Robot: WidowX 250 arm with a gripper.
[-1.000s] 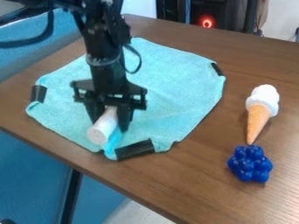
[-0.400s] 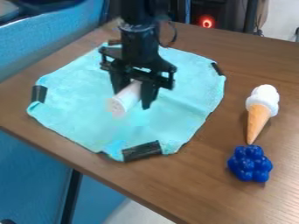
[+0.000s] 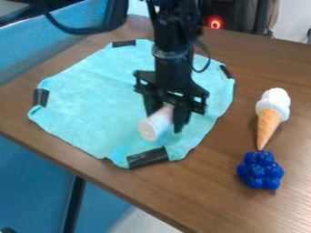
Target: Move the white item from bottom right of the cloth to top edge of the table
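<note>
Cylinder (image 3: 155,125), white, short and plain, in the camera view: it is pinched between the two fingers of the black gripper (image 3: 163,123), over the lower right part of a turquoise cloth (image 3: 91,100). It lies tilted in the grip, one round end facing the lower left, the other end hidden between the fingers. Whether its underside touches the cloth, I cannot tell.

The cloth is spread on a brown wooden table (image 3: 261,59), with black strips at its corners; the nearest strip (image 3: 147,157) sits just below the cylinder. To the right, on the bare wood, a toy ice cream cone (image 3: 271,113) lies just above a dark blue cluster of balls (image 3: 260,170).

As to handling, the cylinder looks light and fairly stiff, more likely to roll or slide than to break. Its curved wall may be smooth, so a hold across the middle of the barrel would be safest — the present pinch sits towards the far end, and the free end could dip or swing on the way to the table's top edge. A steady, moderate squeeze should do; if the wall is thin, too much might dent it — and a low, gentle release would keep it from rolling off
</note>
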